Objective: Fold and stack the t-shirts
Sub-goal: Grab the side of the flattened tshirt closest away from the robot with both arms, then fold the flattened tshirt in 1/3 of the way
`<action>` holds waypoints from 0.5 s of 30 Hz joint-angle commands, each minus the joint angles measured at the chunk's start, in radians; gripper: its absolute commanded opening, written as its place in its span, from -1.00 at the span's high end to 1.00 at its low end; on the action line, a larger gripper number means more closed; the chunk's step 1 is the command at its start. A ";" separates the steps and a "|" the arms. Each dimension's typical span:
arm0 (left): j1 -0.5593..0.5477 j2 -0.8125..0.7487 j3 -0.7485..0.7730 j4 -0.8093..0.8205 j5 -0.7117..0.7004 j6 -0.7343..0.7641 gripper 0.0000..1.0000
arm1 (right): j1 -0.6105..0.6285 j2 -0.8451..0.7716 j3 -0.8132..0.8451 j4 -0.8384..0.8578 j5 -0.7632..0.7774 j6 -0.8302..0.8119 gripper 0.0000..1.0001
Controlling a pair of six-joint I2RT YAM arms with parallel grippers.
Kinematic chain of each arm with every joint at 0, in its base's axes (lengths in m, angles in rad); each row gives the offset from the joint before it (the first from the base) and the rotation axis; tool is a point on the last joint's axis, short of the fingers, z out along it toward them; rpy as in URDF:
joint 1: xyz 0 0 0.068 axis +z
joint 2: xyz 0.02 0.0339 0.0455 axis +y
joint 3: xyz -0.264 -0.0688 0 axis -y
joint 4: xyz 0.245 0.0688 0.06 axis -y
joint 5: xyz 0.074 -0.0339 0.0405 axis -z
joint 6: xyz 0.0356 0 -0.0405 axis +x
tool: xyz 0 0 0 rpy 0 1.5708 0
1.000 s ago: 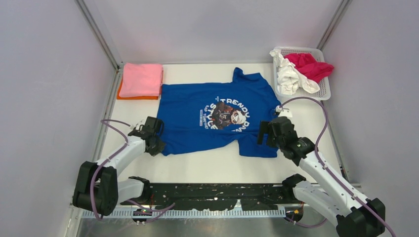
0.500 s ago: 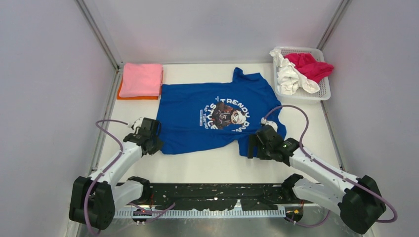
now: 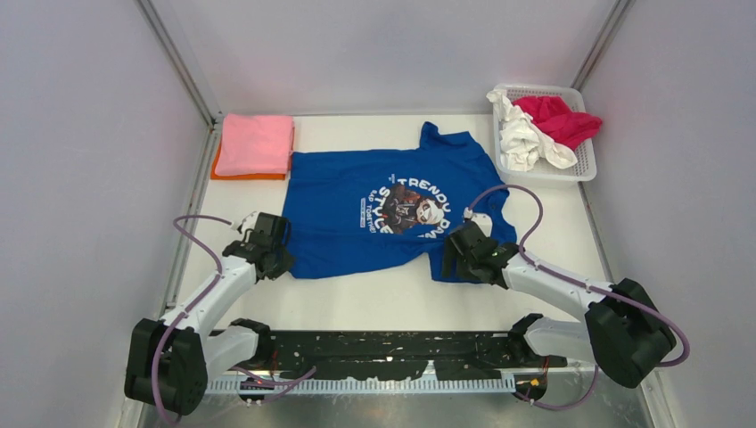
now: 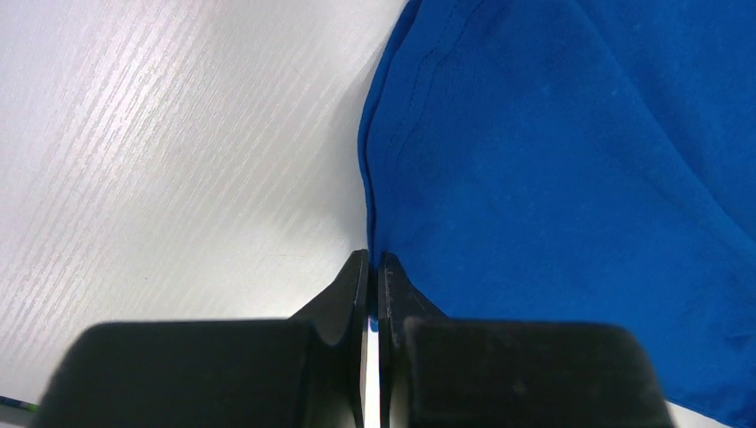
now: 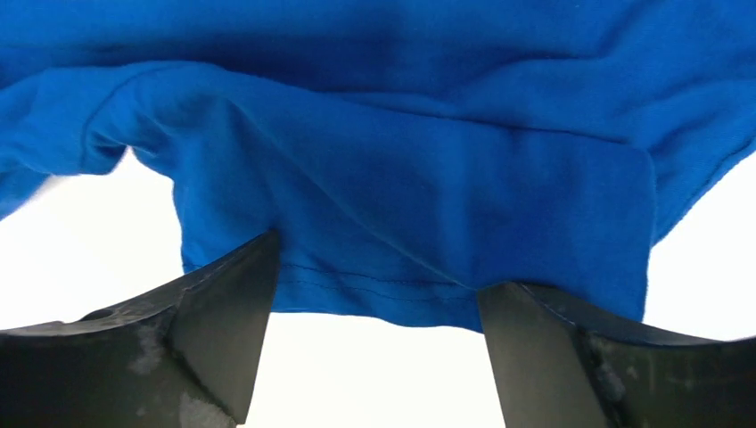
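Note:
The royal-blue t-shirt (image 3: 392,209) with a round dark graphic and white lettering lies spread on the table. My left gripper (image 3: 278,259) is shut on the blue shirt's near-left hem corner; the left wrist view shows the hem (image 4: 383,178) pinched between the closed fingertips (image 4: 373,263). My right gripper (image 3: 453,265) is open at the shirt's near sleeve; in the right wrist view the sleeve hem (image 5: 401,294) lies between the spread fingers (image 5: 223,321). A folded pink shirt (image 3: 256,143) lies on a folded orange one (image 3: 217,166) at the far left.
A white mesh basket (image 3: 581,156) at the far right holds a white shirt (image 3: 526,138) and a crimson shirt (image 3: 557,119). Grey walls close in both sides and the back. The black rail of the arm bases (image 3: 383,343) runs along the near edge.
My right gripper has moved left and toward the near edge, down to the shirt's near sleeve hem. My left gripper has shifted slightly at the left hem corner. The shirt lies as before.

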 commanded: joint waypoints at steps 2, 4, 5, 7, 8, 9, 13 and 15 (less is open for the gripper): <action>-0.002 -0.019 0.013 0.003 -0.042 -0.005 1.00 | -0.002 0.041 -0.022 0.011 -0.006 0.059 -0.52; -0.001 -0.029 0.009 -0.005 -0.048 -0.008 1.00 | 0.000 0.033 -0.030 -0.021 -0.035 0.067 -0.30; -0.001 -0.037 0.009 -0.008 -0.051 -0.008 1.00 | 0.003 0.017 -0.031 -0.028 -0.046 0.059 -0.17; -0.002 -0.052 0.001 -0.014 -0.058 -0.011 1.00 | 0.009 -0.013 -0.018 -0.073 -0.045 0.058 0.16; -0.002 -0.058 -0.003 -0.017 -0.063 -0.012 1.00 | 0.010 -0.022 -0.003 -0.109 -0.043 0.056 0.43; -0.002 -0.066 -0.004 -0.020 -0.065 -0.012 1.00 | 0.010 -0.035 0.003 -0.125 -0.040 0.055 0.67; -0.001 -0.094 -0.017 -0.029 -0.066 -0.014 1.00 | 0.010 -0.047 0.010 -0.180 -0.042 0.046 0.89; -0.001 -0.109 -0.017 -0.047 -0.063 -0.014 1.00 | 0.013 -0.055 0.017 -0.201 -0.067 0.045 0.89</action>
